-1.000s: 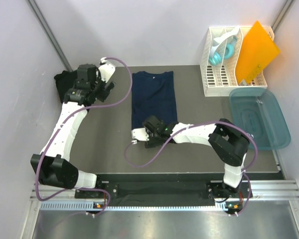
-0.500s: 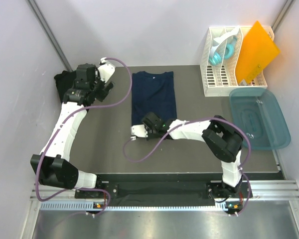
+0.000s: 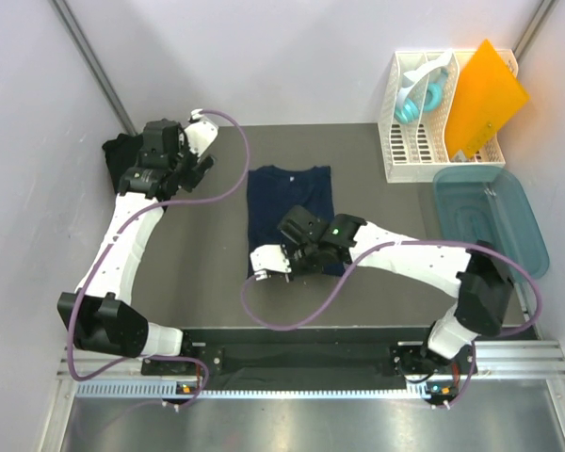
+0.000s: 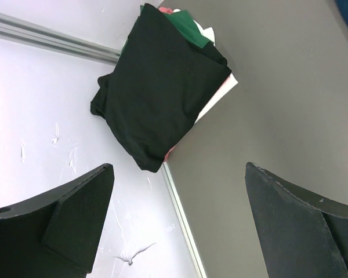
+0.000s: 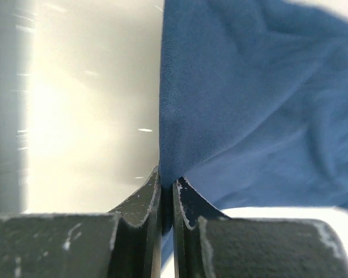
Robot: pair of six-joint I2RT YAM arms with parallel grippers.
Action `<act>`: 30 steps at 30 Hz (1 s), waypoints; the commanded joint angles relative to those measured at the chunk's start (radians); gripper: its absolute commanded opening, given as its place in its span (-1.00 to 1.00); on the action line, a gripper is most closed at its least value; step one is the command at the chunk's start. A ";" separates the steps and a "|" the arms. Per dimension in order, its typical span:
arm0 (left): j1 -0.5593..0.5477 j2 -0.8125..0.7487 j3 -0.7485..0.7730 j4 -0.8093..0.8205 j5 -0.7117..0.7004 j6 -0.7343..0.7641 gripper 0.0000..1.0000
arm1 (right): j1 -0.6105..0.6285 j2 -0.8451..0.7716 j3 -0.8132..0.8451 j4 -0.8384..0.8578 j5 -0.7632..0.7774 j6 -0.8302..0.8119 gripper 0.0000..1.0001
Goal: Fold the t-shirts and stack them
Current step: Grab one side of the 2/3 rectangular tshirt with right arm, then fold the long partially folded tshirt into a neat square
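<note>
Dark grey table matting (image 3: 198, 282) fills the overhead view, where the navy blue cotton t-shirt (image 3: 290, 202) now lies nearer than a second ago, drawn by the middle of its near edge in the right gripper (image 3: 269, 260). The fold looks only just begun, while the left gripper (image 3: 200, 168) hangs wide and empty at the far left. From the left wrist, its parted fingers frame the folded black t-shirt (image 4: 159, 87) topping the corner pile, well apart from it; from the right wrist, the jaws, lately open, pinch the navy hem tight.
</note>
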 commanded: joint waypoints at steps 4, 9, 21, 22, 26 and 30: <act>0.005 -0.023 0.079 0.009 0.039 0.015 0.98 | 0.064 -0.118 0.166 -0.258 -0.215 -0.016 -0.98; 0.005 -0.029 0.107 0.007 0.025 0.005 0.98 | 0.058 -0.122 0.108 -0.235 -0.094 -0.163 -0.98; 0.005 -0.029 0.002 0.058 0.030 -0.031 0.98 | -0.142 0.160 0.315 -0.116 -0.024 -0.352 -0.99; 0.005 -0.025 -0.001 0.058 0.033 -0.034 0.98 | -0.150 0.175 0.350 -0.111 -0.012 -0.366 -0.99; 0.005 -0.009 -0.007 0.059 0.045 -0.042 0.98 | -0.177 0.220 0.390 -0.067 0.022 -0.392 -0.99; 0.004 0.006 0.013 0.056 0.047 -0.051 0.98 | -0.190 0.256 0.387 -0.004 0.044 -0.415 -0.99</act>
